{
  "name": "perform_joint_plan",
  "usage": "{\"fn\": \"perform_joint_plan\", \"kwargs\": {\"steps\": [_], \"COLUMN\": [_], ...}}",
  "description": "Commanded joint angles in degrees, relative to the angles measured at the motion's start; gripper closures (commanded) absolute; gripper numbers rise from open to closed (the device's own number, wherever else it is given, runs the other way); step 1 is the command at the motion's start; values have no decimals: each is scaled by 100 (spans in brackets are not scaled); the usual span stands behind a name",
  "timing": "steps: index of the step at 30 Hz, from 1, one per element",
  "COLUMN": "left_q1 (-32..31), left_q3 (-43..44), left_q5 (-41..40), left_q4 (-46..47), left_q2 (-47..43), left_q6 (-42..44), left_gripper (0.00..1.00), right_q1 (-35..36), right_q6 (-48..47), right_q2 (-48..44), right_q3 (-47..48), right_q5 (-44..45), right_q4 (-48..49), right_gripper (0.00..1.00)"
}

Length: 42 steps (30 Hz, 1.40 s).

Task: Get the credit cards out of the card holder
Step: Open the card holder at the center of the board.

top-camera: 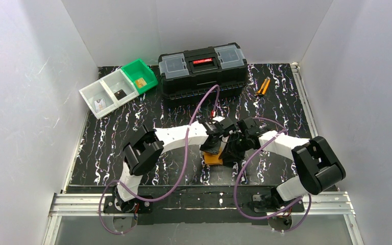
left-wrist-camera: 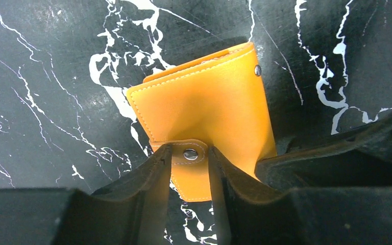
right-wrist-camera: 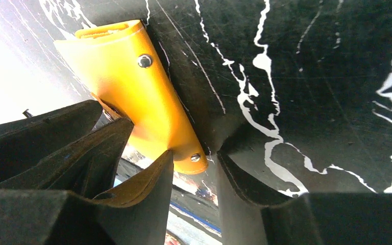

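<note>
Left claw [left-wrist-camera: 189, 151] sits narrow, the snap tab [left-wrist-camera: 190, 154] of the card holder [left-wrist-camera: 204, 102] between its fingers; we cannot tell whether it pinches. Right claw [right-wrist-camera: 195, 152] stands part-open around the holder's corner

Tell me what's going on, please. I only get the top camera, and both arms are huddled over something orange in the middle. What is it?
Observer: It's the card holder, lying folded on the table. The left wrist view shows its orange cover.
Operator: Is it fastened?
Observer: A small snap tab with a metal stud wraps over its near edge.
Operator: Does the left arm have hold of it?
Observer: The left fingers stand on either side of that tab. I cannot tell whether they pinch it.
Operator: And the right arm?
Observer: The right fingers stand apart, and a studded corner of the holder pokes into the gap between them.
</note>
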Motion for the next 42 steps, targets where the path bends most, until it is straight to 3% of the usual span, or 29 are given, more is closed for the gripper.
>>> {"fn": "perform_joint_plan", "kwargs": {"steps": [1,8,13,18,23,26,34,42], "left_q1": [60,288,343,455,640,707,801,806], "left_q3": [-284,-657,-824,-1024,-1298,-1390,-1378,-1137], "left_q5": [-237,158,506,817,1006,1158,1221,1272], "left_q4": [11,419,661,709,683,613,348,230], "left_q2": [-60,-442,-780,-1134,-1768,-2110,-2617,-2499], "left_q6": [49,314,506,480,455,491,439,358], "left_gripper": [74,90,100,100,100,100,100,100], "right_q1": [131,223,284,330,337,338,339,331], "right_q6": [47,52,93,155,170,156,41,51], "right_q2": [173,424,631,884,917,914,429,-266], "right_q3": [160,339,383,401,387,432,611,734], "right_q5": [124,293,408,466,545,523,700,1134], "right_q4": [26,-13,77,141,149,127,-243,-754], "right_gripper": [56,48,50,59,59,56,33,30]}}
